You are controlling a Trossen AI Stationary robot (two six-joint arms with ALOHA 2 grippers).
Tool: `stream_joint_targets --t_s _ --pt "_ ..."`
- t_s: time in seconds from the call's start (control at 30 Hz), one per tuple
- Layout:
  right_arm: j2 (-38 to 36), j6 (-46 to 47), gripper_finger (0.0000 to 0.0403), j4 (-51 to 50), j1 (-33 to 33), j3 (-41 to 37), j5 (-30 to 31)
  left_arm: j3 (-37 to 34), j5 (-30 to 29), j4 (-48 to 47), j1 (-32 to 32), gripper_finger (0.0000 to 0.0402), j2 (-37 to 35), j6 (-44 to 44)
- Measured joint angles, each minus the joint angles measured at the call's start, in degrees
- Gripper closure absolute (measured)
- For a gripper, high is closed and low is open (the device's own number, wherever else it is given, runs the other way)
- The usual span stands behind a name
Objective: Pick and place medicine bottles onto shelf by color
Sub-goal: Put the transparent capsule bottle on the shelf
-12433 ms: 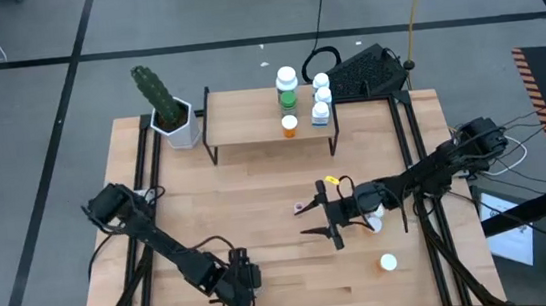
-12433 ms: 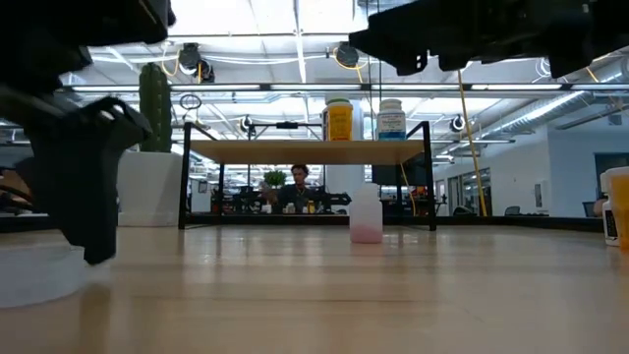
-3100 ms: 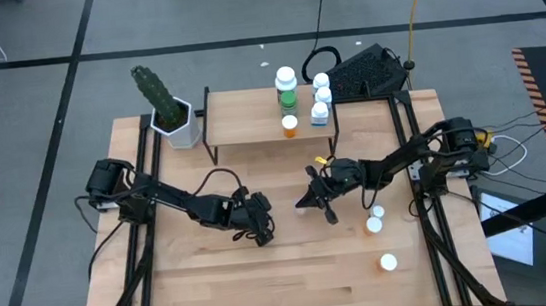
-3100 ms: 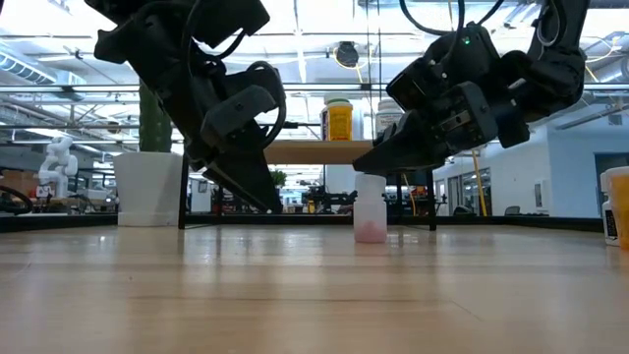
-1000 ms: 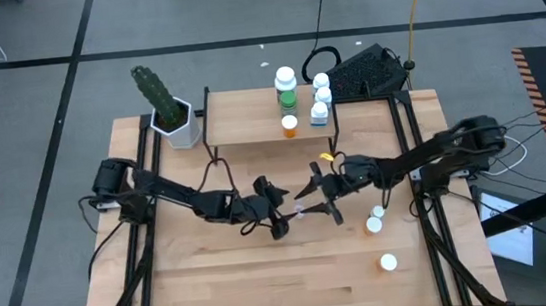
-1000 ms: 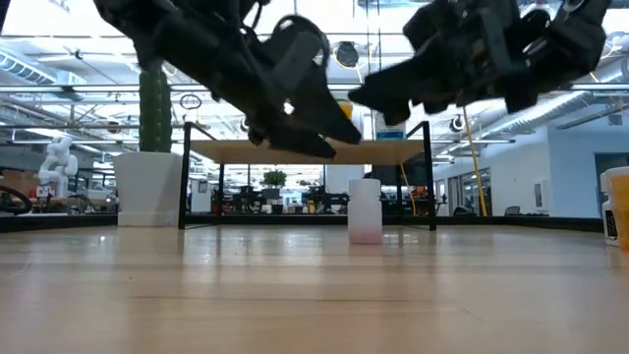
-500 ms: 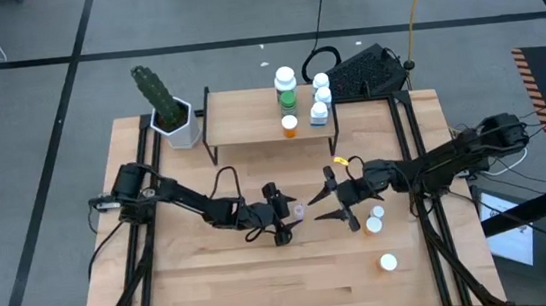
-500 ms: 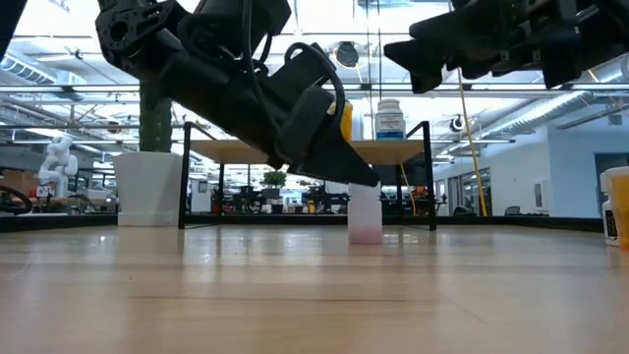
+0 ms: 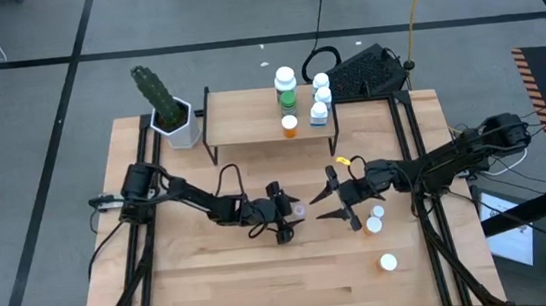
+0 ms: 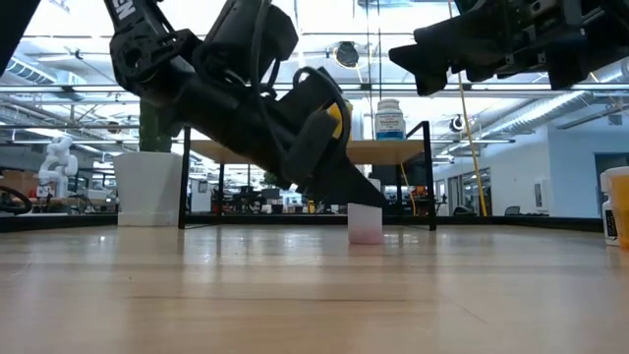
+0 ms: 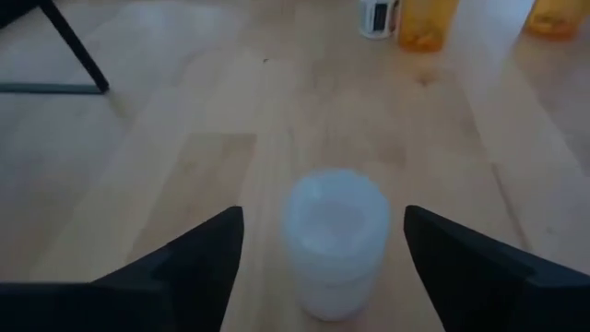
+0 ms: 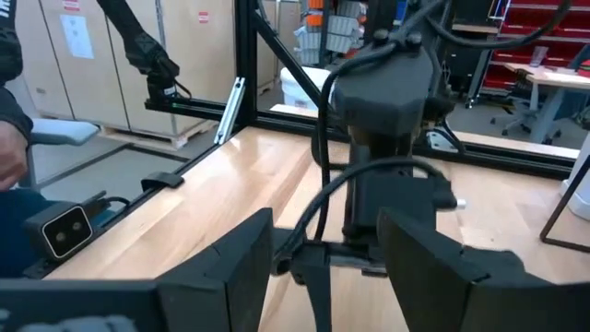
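**Now at the pinkish bottle, left claw straddling it**

Right at mid-table stands the pinkish bottle (image 9: 299, 211), upright on the wood, its white cap facing up at my overhead camera. From my left wrist camera I see it as a pale round shape (image 11: 334, 242) sitting between the two dark fingers (image 11: 189, 267), with a clear gap of bare wood on each side. So my left gripper (image 9: 287, 213) is spread wide around the bottle, low over the tabletop, and not touching it on either side. At table height the bottle's base (image 10: 366, 223) shows just past the gripper's sloping tip.

My right gripper (image 9: 326, 201) hangs just beside that bottle on the other side, its fingers parted and holding nothing; its own camera looks across at the left arm.

Farther toward the right edge of the table (image 9: 216, 289) stand three more bottles: a small white-capped one (image 9: 378, 211), an orange one (image 9: 373, 226) just beside it, and another white-capped one (image 9: 388, 261) nearer the front edge.

At the back, the shelf (image 9: 250, 125) carries the green bottle (image 9: 287, 87), an orange bottle (image 9: 289, 125) in front of it, and a short row of blue-white bottles (image 9: 320, 98) at its right end. A cactus pot (image 9: 178, 124) stands just left of the shelf.
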Motion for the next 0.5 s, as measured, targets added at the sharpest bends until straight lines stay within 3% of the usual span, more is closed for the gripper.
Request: stream_joint_targets --t_s 0.5 --pt "0.02 1.52 0.0211 0.54 0.0 -0.02 0.0 0.02 1.09 -0.13 0.76 0.0249 -0.13 -0.99"
